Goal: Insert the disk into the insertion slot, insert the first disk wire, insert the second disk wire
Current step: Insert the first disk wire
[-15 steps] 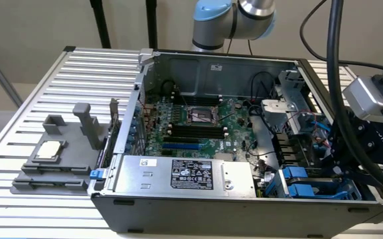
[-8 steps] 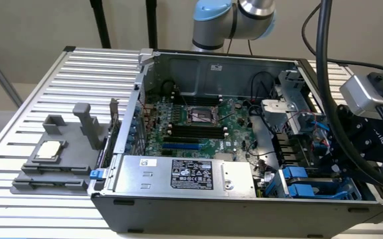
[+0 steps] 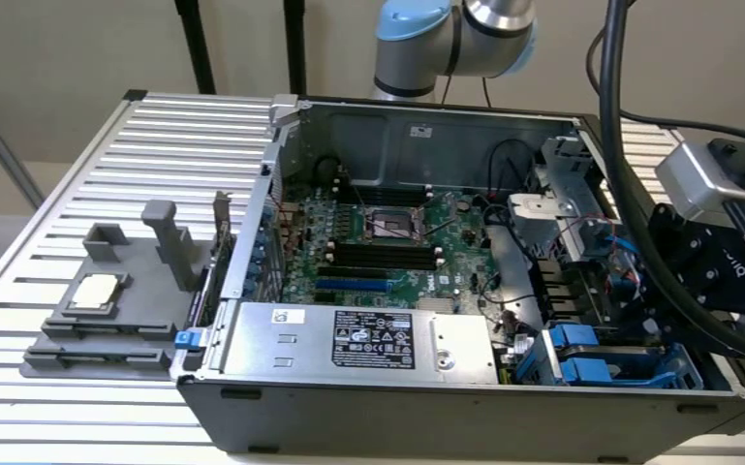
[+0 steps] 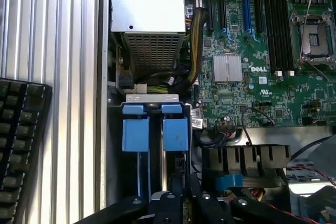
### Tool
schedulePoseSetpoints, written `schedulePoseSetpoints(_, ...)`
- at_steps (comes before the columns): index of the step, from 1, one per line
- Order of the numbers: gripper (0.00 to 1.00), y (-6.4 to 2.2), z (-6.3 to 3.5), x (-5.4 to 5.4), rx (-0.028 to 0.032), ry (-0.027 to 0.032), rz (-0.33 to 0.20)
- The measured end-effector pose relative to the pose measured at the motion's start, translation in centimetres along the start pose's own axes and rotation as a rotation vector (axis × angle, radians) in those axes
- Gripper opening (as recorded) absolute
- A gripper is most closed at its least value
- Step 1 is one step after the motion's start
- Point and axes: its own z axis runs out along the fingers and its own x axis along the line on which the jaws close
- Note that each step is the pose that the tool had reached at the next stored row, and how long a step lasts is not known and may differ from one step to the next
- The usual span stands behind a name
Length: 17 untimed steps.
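— What do we have closest in?
— We see the gripper (image 4: 184,195) hanging inside the open computer case (image 3: 476,426), with the slot (image 4: 135,132) just ahead of it. The gripper stands nearly shut.

— And the slot itself?
— Its blue rails run away from the gripper and end in two blue tabs under a small metal bracket (image 4: 152,98). Whether the disk lies between those rails, we cannot tell.

— What surrounds it?
— Just beside the gripper we find a black plastic block (image 4: 247,158) with a blue clip. Past the tabs, black and yellow cables (image 4: 195,35) loop towards the grey power box (image 4: 149,9). Beyond the block spreads the green circuit board (image 4: 262,77).

— And farther out?
— Outside the case we note a black keyboard (image 4: 21,145) on the ribbed metal table (image 4: 58,35). Well apart from the gripper, on the case's far side, stands a grey holder (image 3: 113,334).
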Motion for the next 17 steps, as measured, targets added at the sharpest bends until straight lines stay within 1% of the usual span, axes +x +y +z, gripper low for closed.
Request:
schedulePoseSetpoints(8,0.16,-0.05,0.02,-0.09,0.0003,0.0016,0.0)
schedulePoseSetpoints(17,0.16,-0.12,0.04,-0.09,0.0007,0.0083,0.001)
